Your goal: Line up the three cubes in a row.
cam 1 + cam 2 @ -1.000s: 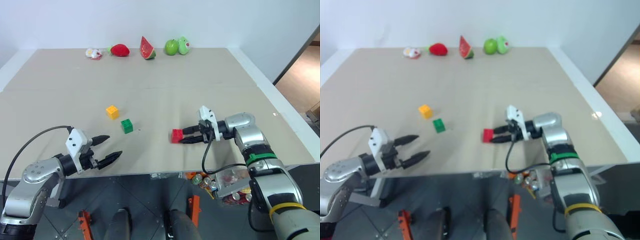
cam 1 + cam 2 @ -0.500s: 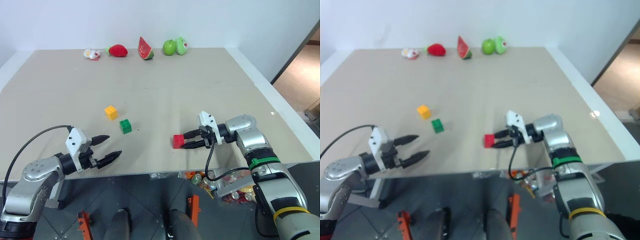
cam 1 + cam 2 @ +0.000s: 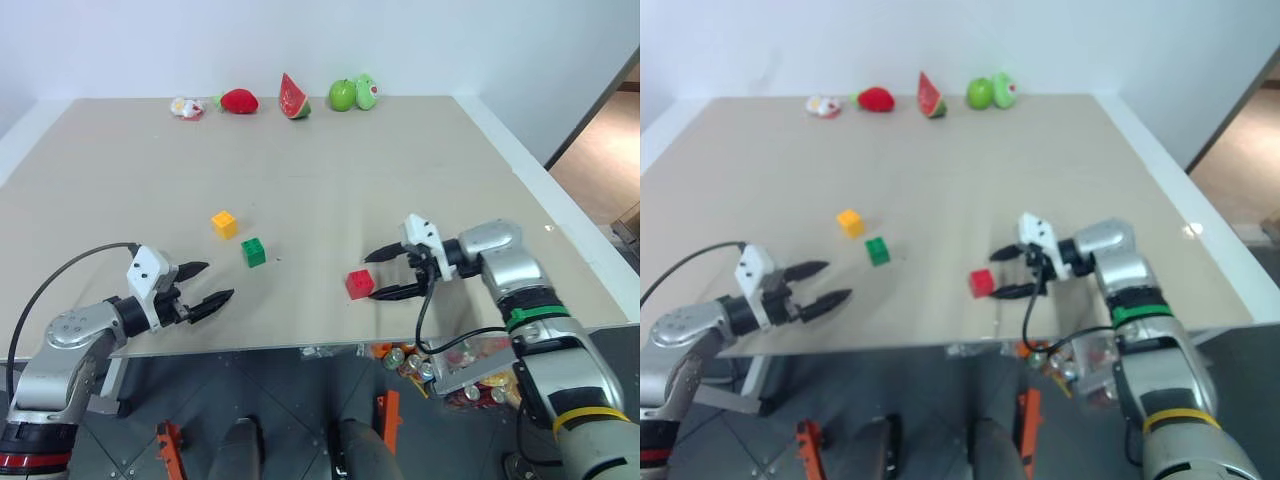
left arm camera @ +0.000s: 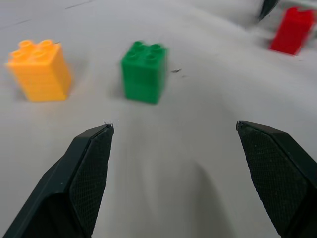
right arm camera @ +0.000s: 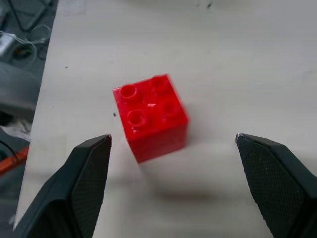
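Note:
The red cube [image 3: 359, 284] rests on the tan table [image 3: 330, 170], studs up. My right gripper [image 3: 376, 274] is open just to its right and slightly above, fingers spread wide, not touching it. In the right wrist view the red cube [image 5: 150, 117] lies free between the fingers. The green cube [image 3: 254, 252] and the yellow cube [image 3: 224, 223] stand close together left of centre. My left gripper [image 3: 210, 282] is open near the front edge, pointing toward the green cube [image 4: 144, 71] and the yellow cube [image 4: 40, 69].
Toy fruits line the far edge: a strawberry [image 3: 239, 100], a watermelon slice [image 3: 294, 97], a green apple [image 3: 344, 95] and a small white toy [image 3: 185, 106]. The table's front edge runs just below both grippers. A bin of cans [image 3: 440, 366] sits below the front right edge.
My right gripper has opened and let go of the red cube; the cube now rests on the table. My left gripper moved slightly to the left.

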Controlling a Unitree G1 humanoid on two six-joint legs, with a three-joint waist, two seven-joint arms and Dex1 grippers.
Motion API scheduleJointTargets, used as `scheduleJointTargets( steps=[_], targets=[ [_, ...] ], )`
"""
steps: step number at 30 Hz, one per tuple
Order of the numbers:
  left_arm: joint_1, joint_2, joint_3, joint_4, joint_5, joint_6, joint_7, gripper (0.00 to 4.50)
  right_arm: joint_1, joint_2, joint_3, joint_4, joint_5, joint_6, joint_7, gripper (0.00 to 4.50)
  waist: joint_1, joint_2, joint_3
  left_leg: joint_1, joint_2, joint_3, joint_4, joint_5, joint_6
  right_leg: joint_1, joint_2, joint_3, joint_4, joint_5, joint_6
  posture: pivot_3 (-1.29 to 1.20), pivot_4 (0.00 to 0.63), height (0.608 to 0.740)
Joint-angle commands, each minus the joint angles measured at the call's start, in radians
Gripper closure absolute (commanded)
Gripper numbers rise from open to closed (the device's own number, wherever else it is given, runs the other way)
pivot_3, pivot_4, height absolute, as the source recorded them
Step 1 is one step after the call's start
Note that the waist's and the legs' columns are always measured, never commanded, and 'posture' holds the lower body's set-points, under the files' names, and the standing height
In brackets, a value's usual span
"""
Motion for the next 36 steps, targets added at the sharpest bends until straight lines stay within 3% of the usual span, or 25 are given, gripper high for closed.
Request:
scheduleJointTargets(
  steps=[1,12,26,35,36],
  targets=[
    [-0.073,-0.002,-0.012,0.088,0.035,-0.071,-0.023,0.38,-0.004,-0.084,-0.021,-0.181,0.135,0.095,0.069,0.32,-0.001,0.0,0.0,0.0,0.0,0.0,0.0,0.0,0.0,0.0,0.0,0.0,0.0,0.0,0.0,0.0,0.15,0.74],
    [-0.246,-0.068,-0.114,0.321,0.111,-0.192,-0.112,0.38,0.24,-0.048,-0.067,-0.558,0.258,0.344,-0.11,0.32,-0.002,-0.002,-0.001,0.001,0.001,0.001,0.0,0.0,-0.001,0.001,0.0,0.0,0.001,-0.001,0.0,0.0,0.15,0.74],
    [-0.427,-0.167,-0.162,0.582,0.186,-0.305,-0.145,0.38,0.355,-0.034,-0.114,-0.716,0.317,0.456,-0.252,0.32,-0.003,-0.002,-0.001,0.0,0.0,0.0,0.003,0.0,0.0,0.001,0.0,0.0,0.001,0.0,0.001,0.0,0.15,0.74],
    [-0.446,-0.168,-0.163,0.605,0.199,-0.333,-0.167,3.19,0.355,-0.037,-0.12,-0.706,0.315,0.453,-0.28,0.29,-0.003,-0.002,-0.001,0.0,0.001,0.0,0.003,0.0,0.0,0.001,0.001,0.0,0.001,0.001,0.001,0.0,0.15,0.74],
    [-0.446,-0.167,-0.166,0.599,0.202,-0.333,-0.171,3.2,0.354,-0.038,-0.12,-0.704,0.314,0.451,-0.281,0.29,-0.003,-0.002,-0.001,0.0,0.001,0.0,0.003,0.0,0.0,0.001,0.001,0.0,0.001,0.001,0.001,0.0,0.15,0.74]
  ],
)
